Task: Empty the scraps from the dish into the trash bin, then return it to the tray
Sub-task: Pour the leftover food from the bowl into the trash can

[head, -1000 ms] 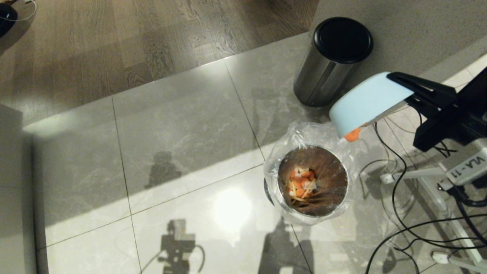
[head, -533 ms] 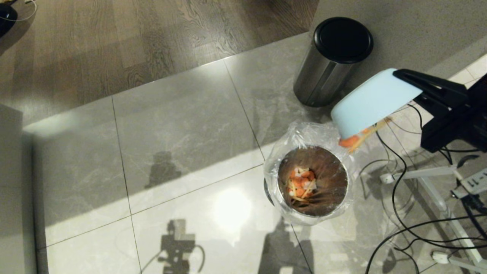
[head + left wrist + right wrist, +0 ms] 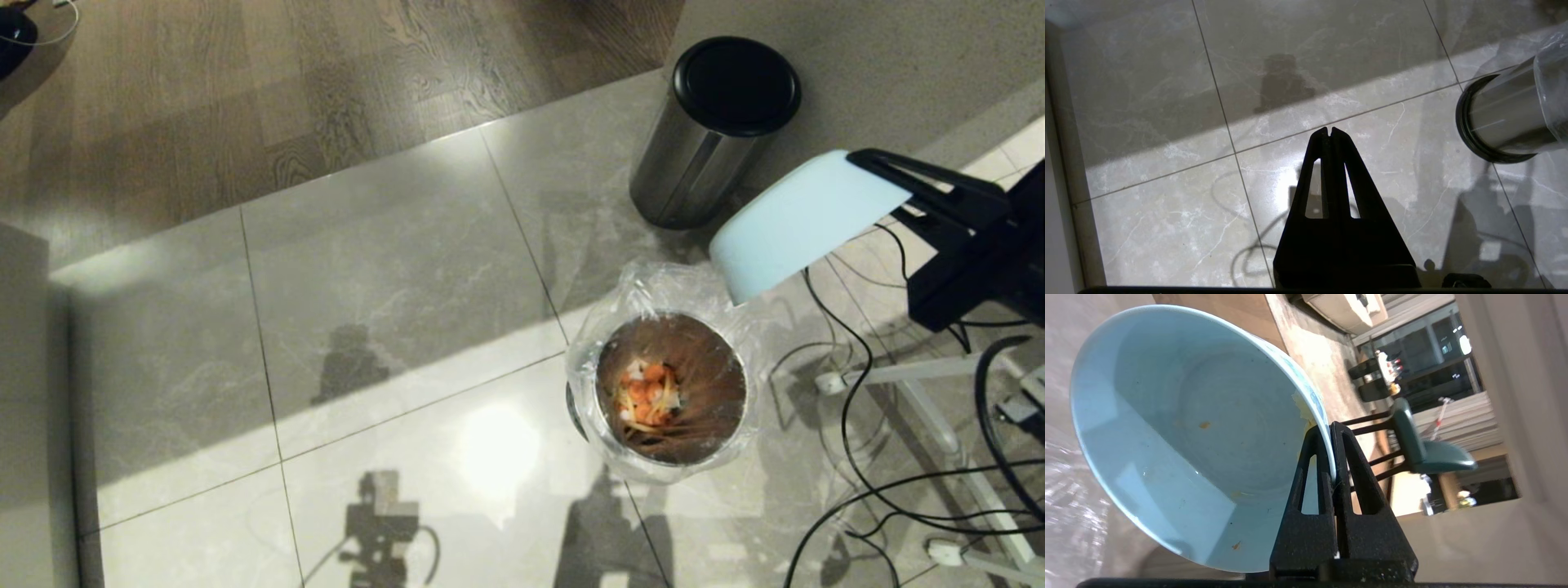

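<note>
My right gripper (image 3: 878,167) (image 3: 1327,428) is shut on the rim of the pale blue dish (image 3: 804,220) (image 3: 1188,433), holding it tipped steeply, mouth down, above and to the right of the trash bin (image 3: 671,390). Inside, the dish shows only small orange specks and a pale yellow bit stuck at the rim by my fingers. The scraps (image 3: 647,396), orange carrot pieces with pale bits, lie at the bottom of the bag-lined bin. My left gripper (image 3: 1329,131) hangs shut over bare floor tiles, with the bin's steel side (image 3: 1506,118) off to one side. The tray is out of view.
A shiny steel cylinder with a black lid (image 3: 714,126) stands on the floor behind the bin. Black cables (image 3: 857,457) and the white legs of a metal stand lie on the tiles at the right. Wooden flooring (image 3: 245,73) begins beyond the tiles.
The last carrot pieces hanging at the dish's lower rim have dropped away, and the heap in the bin has shifted. The dish tipped slightly steeper and moved a little to the right.
</note>
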Motion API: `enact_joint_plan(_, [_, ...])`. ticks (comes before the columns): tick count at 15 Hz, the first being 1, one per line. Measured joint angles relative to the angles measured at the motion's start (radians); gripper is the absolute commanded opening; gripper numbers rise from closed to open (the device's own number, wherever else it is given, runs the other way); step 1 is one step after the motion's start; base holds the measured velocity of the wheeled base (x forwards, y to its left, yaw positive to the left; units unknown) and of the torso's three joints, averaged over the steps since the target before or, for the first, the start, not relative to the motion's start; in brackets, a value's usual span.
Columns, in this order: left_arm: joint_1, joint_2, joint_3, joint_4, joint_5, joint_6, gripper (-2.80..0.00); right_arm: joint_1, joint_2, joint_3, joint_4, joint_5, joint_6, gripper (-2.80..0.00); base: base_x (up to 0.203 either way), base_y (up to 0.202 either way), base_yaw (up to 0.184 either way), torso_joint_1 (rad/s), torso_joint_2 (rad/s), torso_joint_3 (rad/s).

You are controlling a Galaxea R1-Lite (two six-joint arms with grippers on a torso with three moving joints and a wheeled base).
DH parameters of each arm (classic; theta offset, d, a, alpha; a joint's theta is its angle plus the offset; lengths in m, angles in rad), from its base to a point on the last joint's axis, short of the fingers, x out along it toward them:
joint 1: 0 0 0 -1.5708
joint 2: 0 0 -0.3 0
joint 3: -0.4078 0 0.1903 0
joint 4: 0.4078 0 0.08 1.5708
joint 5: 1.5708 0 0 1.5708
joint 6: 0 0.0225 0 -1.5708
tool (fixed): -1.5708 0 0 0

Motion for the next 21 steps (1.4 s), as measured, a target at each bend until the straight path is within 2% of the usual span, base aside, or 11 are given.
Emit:
enact_joint_plan(5, [0.0,0.0,0.0,0.0,0.0,0.0,-2.8,0.0,-0.001,0.001,-0.001,-0.001,0.035,-2.8,0.0,0.0,0.0,0.0,0.0,0.0])
enact_joint_plan(10, [0.0,0.0,0.0,0.0,0.0,0.001,-2.8,0.0,-0.002,-0.003,-0.023,0.0,0.132,-2.8,0.0,0.0,0.0,0.0,0.0,0.0])
enact_joint_plan(17, [0.0,0.0,0.0,0.0,0.0,0.001,-2.8,-0.001,-0.008,0.005,-0.007,-0.008,0.138,-2.8,0.0,0.0,0.0,0.0,0.0,0.0])
enact_joint_plan(21, [0.0,0.0,0.0,0.0,0.0,0.0,-2.8,-0.004,-0.016,0.01,0.011,-0.035,0.179,-2.8,0.0,0.0,0.0,0.0,0.0,0.0])
